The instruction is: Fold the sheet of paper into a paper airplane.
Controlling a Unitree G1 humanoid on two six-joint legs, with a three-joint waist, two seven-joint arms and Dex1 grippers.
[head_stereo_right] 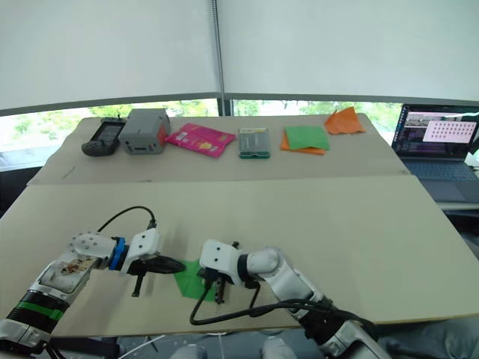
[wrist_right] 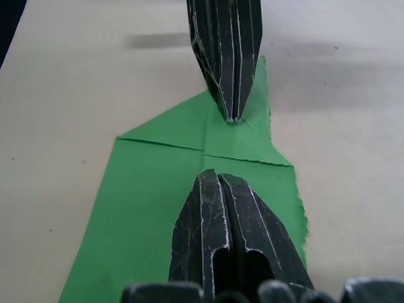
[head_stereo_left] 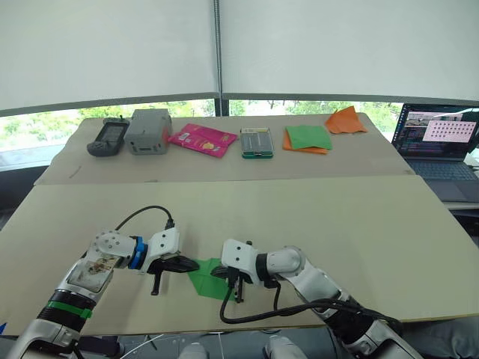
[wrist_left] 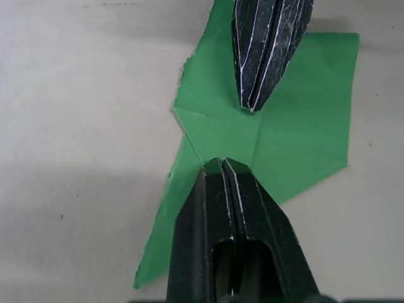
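Paper [head_stereo_left: 208,278], green and partly folded, lies flat near the table's [head_stereo_left: 359,224] near edge, left of centre. My left gripper [head_stereo_left: 187,264] and right gripper [head_stereo_left: 223,274] meet over it from opposite sides, tips facing and just apart. Both sets of fingers are pressed together, nothing between them; their tips rest on the paper by its creases. Along the far edge: another green sheet on orange paper [head_stereo_left: 307,138], a pink packet [head_stereo_left: 201,139].

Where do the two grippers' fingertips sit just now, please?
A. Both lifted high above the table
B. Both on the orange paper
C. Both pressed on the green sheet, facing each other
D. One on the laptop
C: the left gripper and right gripper, both shut, point at each other on the creased sheet of paper.
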